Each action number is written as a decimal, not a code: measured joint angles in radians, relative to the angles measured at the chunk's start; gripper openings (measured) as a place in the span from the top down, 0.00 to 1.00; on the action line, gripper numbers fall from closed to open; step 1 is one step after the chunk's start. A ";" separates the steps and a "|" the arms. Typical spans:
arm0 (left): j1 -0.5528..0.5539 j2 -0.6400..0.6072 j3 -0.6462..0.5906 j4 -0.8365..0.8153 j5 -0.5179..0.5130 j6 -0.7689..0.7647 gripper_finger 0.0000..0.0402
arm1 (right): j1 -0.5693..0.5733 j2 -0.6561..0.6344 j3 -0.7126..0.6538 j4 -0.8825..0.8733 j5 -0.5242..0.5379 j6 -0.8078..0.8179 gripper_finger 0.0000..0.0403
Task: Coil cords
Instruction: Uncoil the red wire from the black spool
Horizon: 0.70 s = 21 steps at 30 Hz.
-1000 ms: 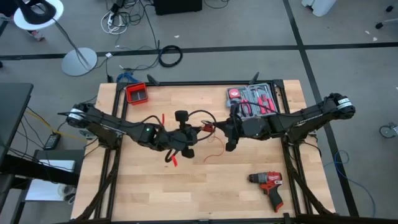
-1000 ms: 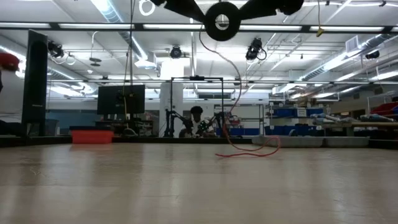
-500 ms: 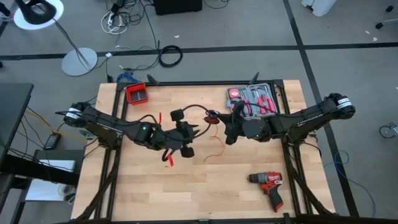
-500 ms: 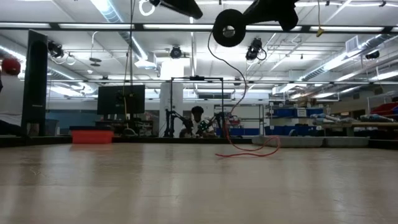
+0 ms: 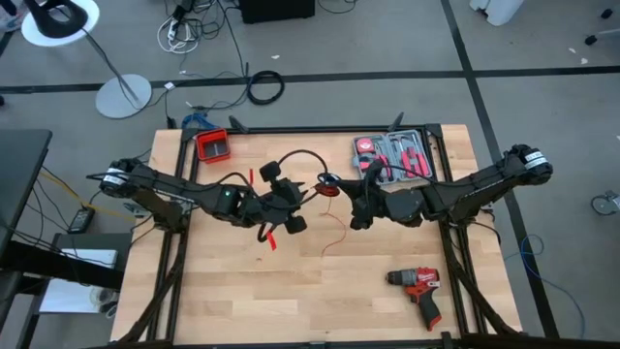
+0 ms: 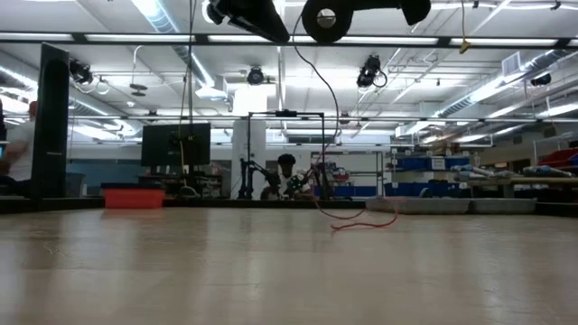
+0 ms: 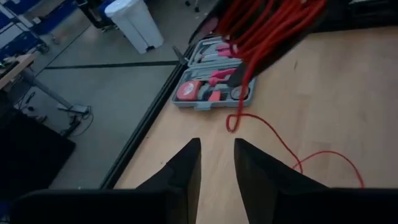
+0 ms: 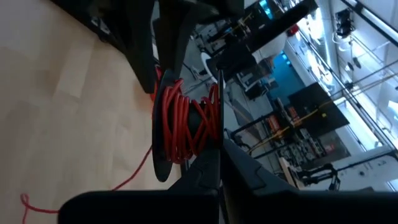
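The cord is a thin red wire. A small red coil [image 5: 329, 186] hangs above the table's middle, and my right gripper [image 5: 341, 192] is shut on it. The coil also fills the right wrist view [image 8: 183, 127]. My left arm's own black cable [image 5: 302, 154] arches out past the coil. A loose red tail [image 5: 334, 237] drops from the coil and lies on the board. Two red clips [image 5: 271, 240] show beside my left arm. My left gripper [image 7: 217, 165] stands open just left of the coil [image 7: 267, 25], with nothing between its fingers. My right gripper pinches the wound red coil at its near rim [image 8: 200, 150] between its two shut fingers. The fingers come roughly level from the table's right. The coil is lifted clear of the table, and its red tail [image 7: 298, 155] hangs slack down to the board.
An open grey tool kit [image 5: 392, 155] lies at the far right. A red drill [image 5: 418, 291] lies near the front right and a small red bin [image 5: 213, 145] stands at the far left. Bare board stretches along the near edge.
Both wrists have rolled. The coil has shifted slightly toward the table's far edge with my right gripper. My left arm's black cable now arches higher toward the far edge. The red tail's loop on the board has been drawn in a little.
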 joint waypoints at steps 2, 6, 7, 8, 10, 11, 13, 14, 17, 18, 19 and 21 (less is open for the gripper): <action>0.003 0.000 -0.001 0.010 0.031 0.005 0.73 | 0.000 0.000 0.000 0.003 0.000 0.000 1.00; 0.006 0.000 -0.001 0.055 0.095 0.027 0.72 | -0.002 0.000 0.000 0.005 -0.027 0.003 1.00; 0.006 0.000 -0.001 0.062 0.096 0.028 0.72 | -0.001 0.000 0.000 0.008 -0.029 0.002 1.00; 0.007 0.000 -0.001 0.062 0.096 0.028 0.72 | -0.001 0.000 0.000 0.011 -0.032 0.002 1.00; 0.010 0.000 -0.001 0.061 0.096 0.029 0.72 | -0.001 0.000 0.000 0.015 -0.035 0.002 1.00; 0.011 0.000 -0.001 0.061 0.095 0.028 0.72 | -0.001 0.000 0.000 0.015 -0.036 0.002 1.00; 0.016 0.000 -0.001 0.061 0.095 0.027 0.73 | -0.002 0.000 0.000 0.015 -0.050 0.004 1.00; 0.019 0.001 -0.001 0.062 0.095 0.026 0.74 | -0.002 0.000 0.000 0.016 -0.059 0.009 1.00; 0.025 0.007 -0.001 0.055 0.096 0.021 0.82 | -0.001 0.000 0.000 0.016 -0.061 0.010 1.00; 0.025 0.008 -0.001 0.051 0.097 0.021 0.87 | -0.001 0.000 0.000 0.016 -0.061 0.010 1.00; 0.025 0.009 -0.001 0.051 0.097 0.022 0.93 | -0.002 0.000 0.000 0.016 -0.060 0.010 1.00; 0.025 0.011 -0.001 0.053 0.096 0.023 0.97 | -0.002 0.000 0.000 0.015 -0.042 0.010 1.00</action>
